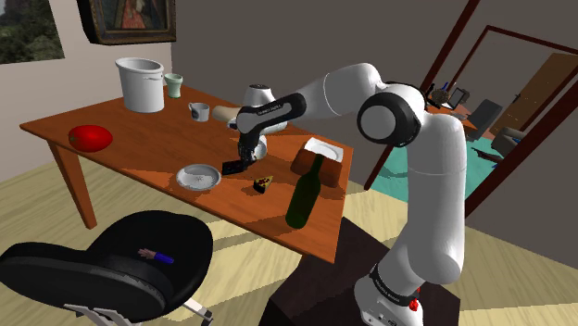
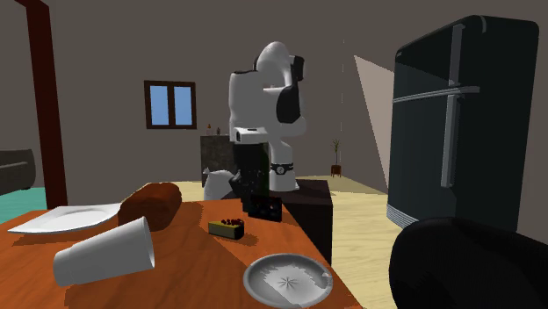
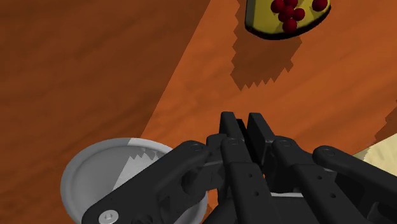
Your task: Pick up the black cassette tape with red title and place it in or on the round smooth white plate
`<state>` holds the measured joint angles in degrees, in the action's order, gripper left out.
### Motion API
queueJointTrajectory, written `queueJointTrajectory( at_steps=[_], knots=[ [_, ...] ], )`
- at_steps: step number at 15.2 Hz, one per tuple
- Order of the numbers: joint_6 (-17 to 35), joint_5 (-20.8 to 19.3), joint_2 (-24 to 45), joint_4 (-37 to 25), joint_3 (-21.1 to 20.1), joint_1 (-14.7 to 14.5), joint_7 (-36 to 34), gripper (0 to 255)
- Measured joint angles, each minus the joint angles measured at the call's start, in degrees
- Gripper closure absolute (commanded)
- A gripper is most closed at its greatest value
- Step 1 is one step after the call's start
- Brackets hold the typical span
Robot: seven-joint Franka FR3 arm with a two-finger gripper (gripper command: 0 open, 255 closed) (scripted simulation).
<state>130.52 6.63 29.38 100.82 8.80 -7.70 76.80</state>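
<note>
Grasp looks done, placing not yet: the gripper (image 3: 245, 124) has its fingers (image 3: 230, 130) drawn narrow, almost meeting. The black cassette (image 1: 232, 168) hangs tilted right under them in the shoulder view, so I judge it clasped (in the wrist view I cannot pick the tape out, black on black). In the second exterior view it stands on edge just beneath the hand, low over the desk (image 1: 139, 139); lifted clear or touching the wood, cannot tell. No red title readable. Left to do: carry it over the round plate (image 1: 198, 176), just beside the cassette on the shoulder view's left, lower it, let go.

Containers, shoulder view left to right:
- red bowl (image 1: 91, 137) near the desk's left end, nothing seen in it
- white bucket (image 1: 141, 83) at the back, inside hidden
- small pale cup (image 1: 173, 85) just beside the bucket
- mug (image 1: 198, 111), inside hidden
- the round plate, bare
- green bottle (image 1: 304, 193) upright near the front edge, contents cannot tell
- flat white plate (image 1: 326, 148) behind a brown loaf (image 1: 308, 160), nothing on it

The cake slice (image 1: 263, 184) with red berries sits on bare desk between round plate and bottle, in no container
</note>
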Motion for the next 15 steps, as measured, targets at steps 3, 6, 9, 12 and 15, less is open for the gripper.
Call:
queueJointTrajectory(
  at_steps=[3, 6, 9, 12, 15],
  knots=[
    [-3.48, 0.11, 5.21, -8.71, -0.56, -0.62, -1.75, 255],
    [-8.64, 0.17, 12.05, -20.79, -1.11, -1.07, -3.69, 255],
    [-14.90, 0.18, 20.67, -35.75, -1.65, -1.34, -5.81, 255],
    [-18.68, 0.19, 26.59, -45.47, -1.96, -1.24, -6.84, 255],
    [-17.68, 0.28, 28.17, -46.02, -2.04, -1.16, -6.84, 255]
  ],
)
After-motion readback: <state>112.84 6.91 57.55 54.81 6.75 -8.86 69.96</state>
